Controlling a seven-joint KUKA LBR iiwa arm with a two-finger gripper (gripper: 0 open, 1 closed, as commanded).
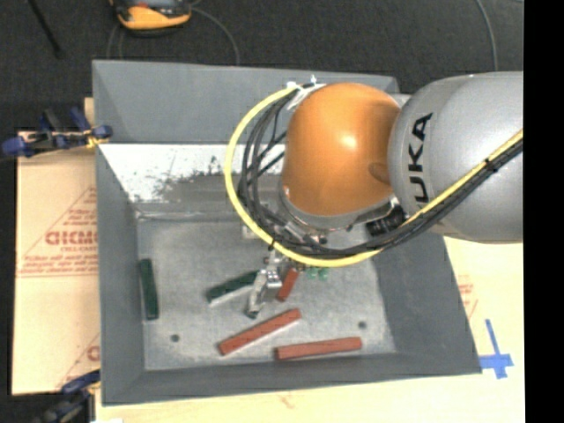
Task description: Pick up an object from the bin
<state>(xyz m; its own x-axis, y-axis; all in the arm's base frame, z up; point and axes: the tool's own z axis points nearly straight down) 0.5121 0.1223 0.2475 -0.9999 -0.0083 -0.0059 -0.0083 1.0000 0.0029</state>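
My gripper (pixel 263 293) reaches down from under the orange dome to the middle of the bin floor. Its tip is at the right end of a dark green stick (pixel 231 286) that lies slanted there, and the two look to be touching. A short red-brown piece (pixel 289 285) sits tilted right beside the gripper on its right. Just below it a long red-brown bar (pixel 259 331) lies at a slant on the floor. Whether anything is held I cannot make out.
A second red-brown bar (pixel 318 349) lies near the front wall at the right. Another dark green stick (pixel 148 288) lies along the left wall. A small green bit (pixel 318 273) peeks out under the arm. The arm and its cables cover the bin's back right.
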